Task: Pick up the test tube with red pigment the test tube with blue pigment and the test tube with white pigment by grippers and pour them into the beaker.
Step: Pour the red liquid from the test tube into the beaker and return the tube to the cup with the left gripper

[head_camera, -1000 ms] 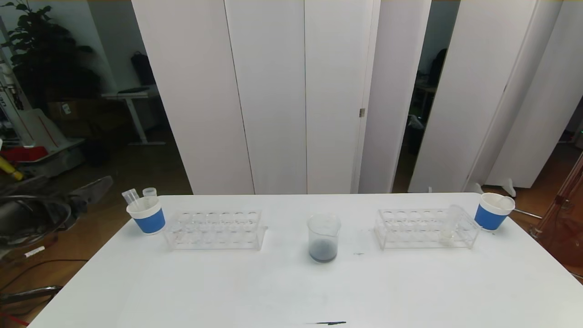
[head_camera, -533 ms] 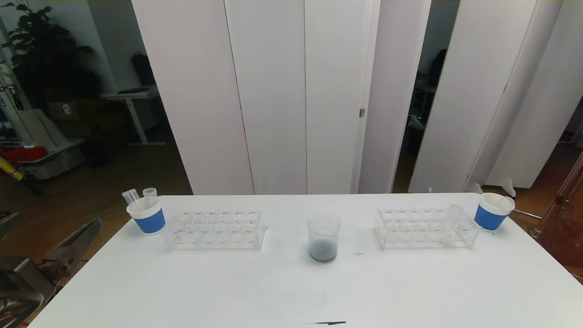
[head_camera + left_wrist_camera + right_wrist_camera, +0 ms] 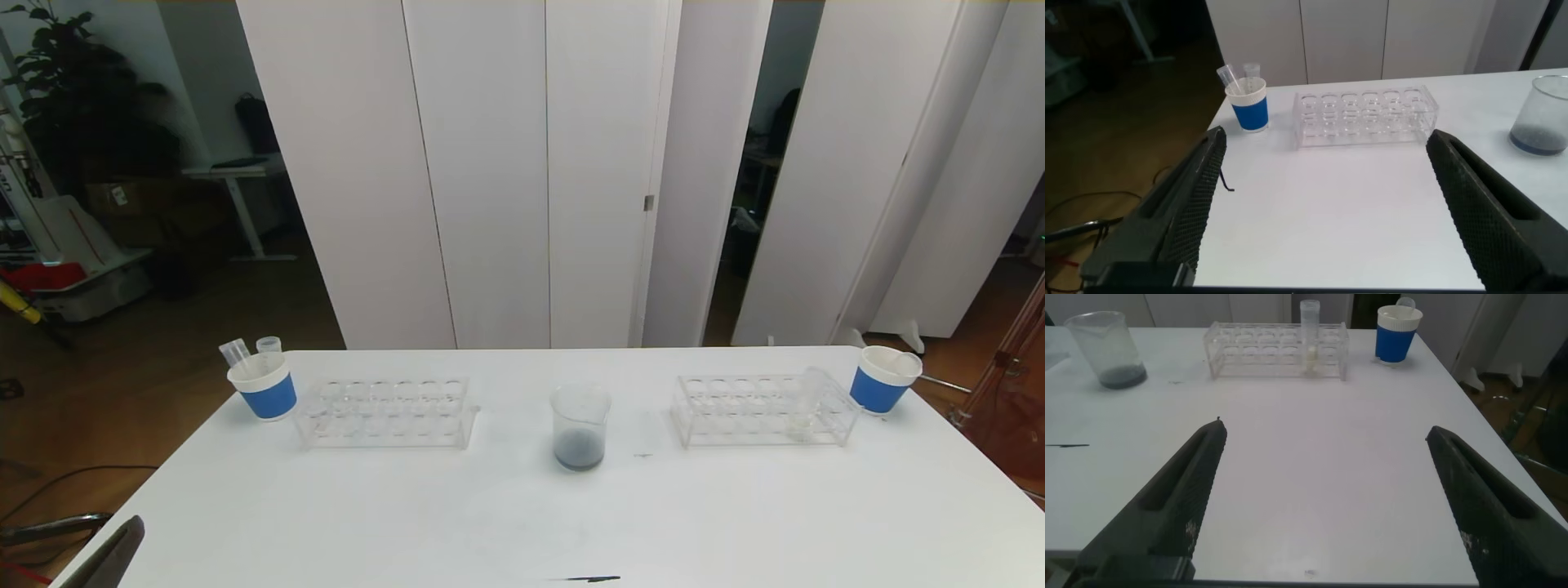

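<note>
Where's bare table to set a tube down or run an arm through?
The whole near half of the table is bare, apart from a small dark mark. There are smaller gaps on either side of the beaker, toward the left rack and right rack. It is crowded along the far row, with cups at both ends.

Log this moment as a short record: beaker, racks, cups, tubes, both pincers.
beaker: upright at table centre, dark grey-blue liquid at its bottom
left rack: clear, no tubes
right rack: holds the test tube with white pigment, upright
left blue cup: two tubes sticking out
right blue cup: beside the right rack
left pincer: open, holding nothing, near the table's left front corner
right pincer: open, holding nothing, over the table's right front
</note>
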